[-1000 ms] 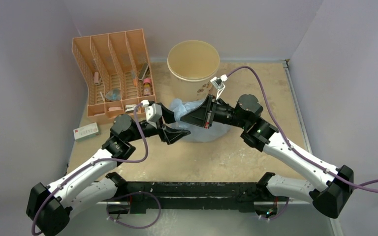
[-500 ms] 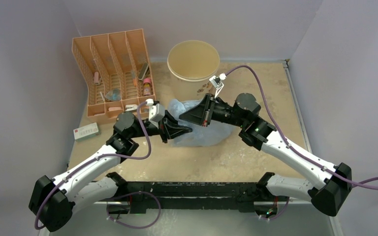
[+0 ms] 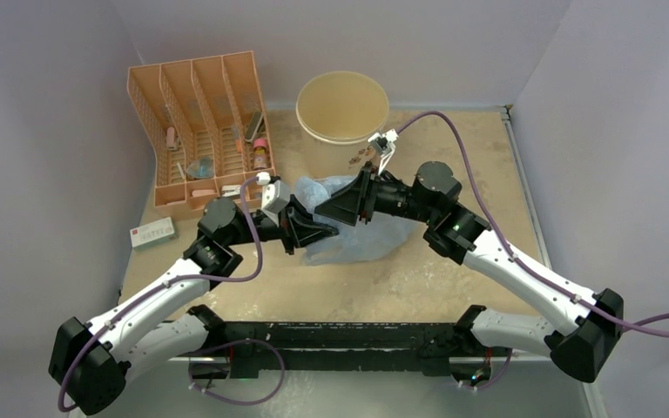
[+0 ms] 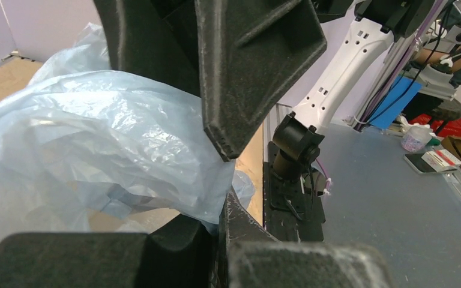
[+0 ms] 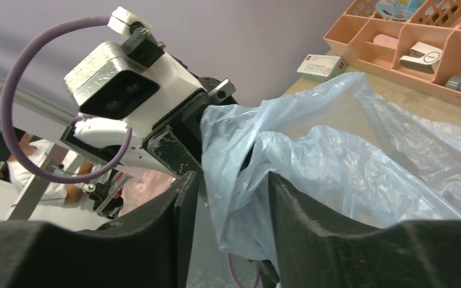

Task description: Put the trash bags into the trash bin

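From above, your left gripper [image 3: 318, 232] has just clamped fully shut on the bag's [image 3: 361, 239] edge, and the bag hangs crumpled above the table [image 3: 453, 279] just short of the bin [image 3: 342, 106]. The left wrist view shows blue film pinched between those closed fingers. In the right wrist view, the right gripper [image 5: 234, 180] has just spread partway, with film hanging loose between its jaws, and is now closing on it while the left holds the bag.

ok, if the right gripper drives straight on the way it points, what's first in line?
The trash bag, bunched between the right gripper's open fingers. Just behind that plastic is the left gripper, shut on the same bag, so likely that next; depth is unclear.
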